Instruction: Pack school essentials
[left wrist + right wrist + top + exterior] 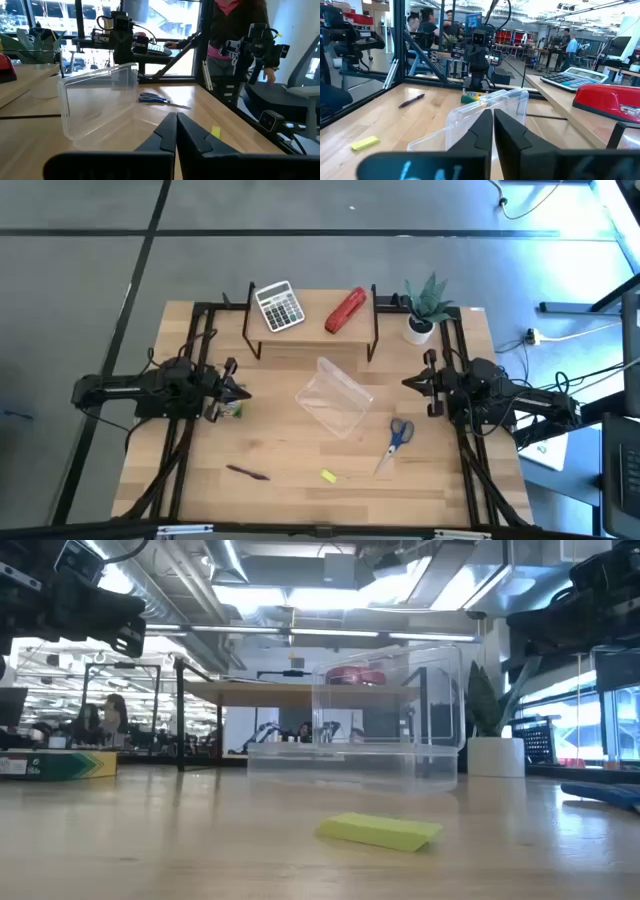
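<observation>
A clear plastic case (334,396) lies in the table's middle, also in the low view (355,730). Blue-handled scissors (397,438) lie to its right, nearer the front. The small yellow block (328,475) and the dark purple pen (247,472) lie near the front edge. The yellow-green printed box (232,409) rests on the table just beside my left gripper (240,392), which hovers shut at the left. My right gripper (410,382) hovers shut at the right, above the table.
A black-framed shelf (310,330) at the far edge carries a grey calculator (279,306) and a red stapler (346,311). A potted plant (424,308) stands at the far right corner. People show in the room behind the table.
</observation>
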